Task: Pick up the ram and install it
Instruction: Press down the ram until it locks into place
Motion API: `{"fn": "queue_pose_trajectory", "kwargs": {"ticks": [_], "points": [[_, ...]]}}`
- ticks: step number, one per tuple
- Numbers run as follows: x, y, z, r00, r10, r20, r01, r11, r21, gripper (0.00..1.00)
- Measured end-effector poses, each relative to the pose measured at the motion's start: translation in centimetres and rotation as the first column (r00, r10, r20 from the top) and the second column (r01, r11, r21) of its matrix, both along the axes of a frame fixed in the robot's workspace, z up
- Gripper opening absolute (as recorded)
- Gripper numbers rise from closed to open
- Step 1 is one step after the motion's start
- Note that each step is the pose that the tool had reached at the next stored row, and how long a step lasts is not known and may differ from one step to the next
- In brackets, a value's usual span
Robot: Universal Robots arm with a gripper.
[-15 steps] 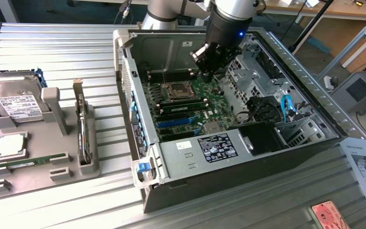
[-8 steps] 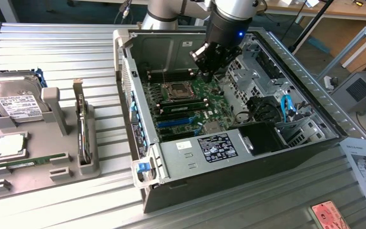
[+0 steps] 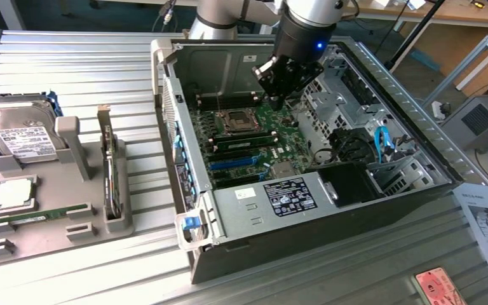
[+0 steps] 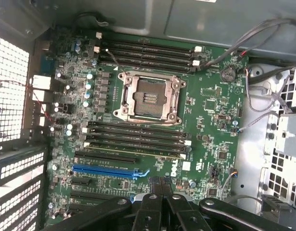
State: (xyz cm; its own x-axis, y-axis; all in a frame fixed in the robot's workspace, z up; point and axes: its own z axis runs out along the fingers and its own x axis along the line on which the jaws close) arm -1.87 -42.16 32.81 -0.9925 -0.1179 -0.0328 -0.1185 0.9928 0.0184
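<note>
Tho fingers [image 4: 152, 208] shut — ram [image 3: 36, 215] far off

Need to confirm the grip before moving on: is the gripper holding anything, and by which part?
Nothing is held: the gripper is shut with nothing between its fingers, above the motherboard. A ram lies on the tray.

ribbed bare-metal table [image 3: 74, 57] — matt grey, probably plastic, tray [image 3: 45, 219] — glossy green motherboard [image 4: 205, 120]

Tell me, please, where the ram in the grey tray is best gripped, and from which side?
Probably the ram at mid-length of its upper edge, from above, across its thin faces: it sits lengthwise in a grey tray slot, leaving its top free.
</note>
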Motion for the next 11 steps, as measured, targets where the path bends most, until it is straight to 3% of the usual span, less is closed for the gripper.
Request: {"fn": "queue_pose_trajectory", "kwargs": {"ticks": [11], "points": [[-0.2, 0.03, 1.03, 0.9993, -0.037, 0.0001, 0.037, 0.9993, 0.0002, 0.11]]}}
